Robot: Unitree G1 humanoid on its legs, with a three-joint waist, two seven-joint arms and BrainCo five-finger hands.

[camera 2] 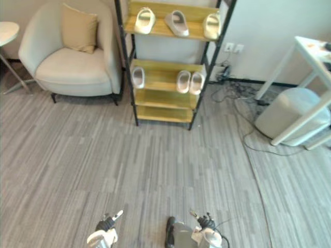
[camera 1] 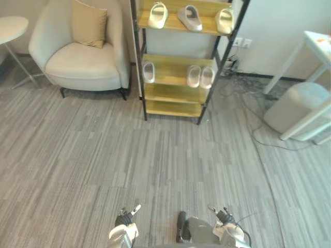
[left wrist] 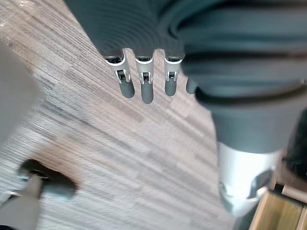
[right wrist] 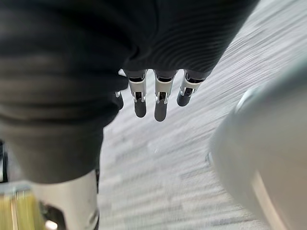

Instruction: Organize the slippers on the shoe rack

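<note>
The shoe rack point(camera 1: 173, 93), a black metal frame with yellow wooden shelves, is standing against the wall beside an armchair. Three slippers are lying apart on its upper shelf: a cream slipper point(camera 1: 158, 14) at the left end, a grey slipper point(camera 1: 190, 17) in the middle, turned at an angle, and a second cream slipper point(camera 1: 224, 20) at the right end. On the shelf below, a single grey slipper point(camera 1: 149, 72) is sitting at the left, while a pair of grey slippers point(camera 1: 200, 76) is resting side by side, touching, at the right.
</note>
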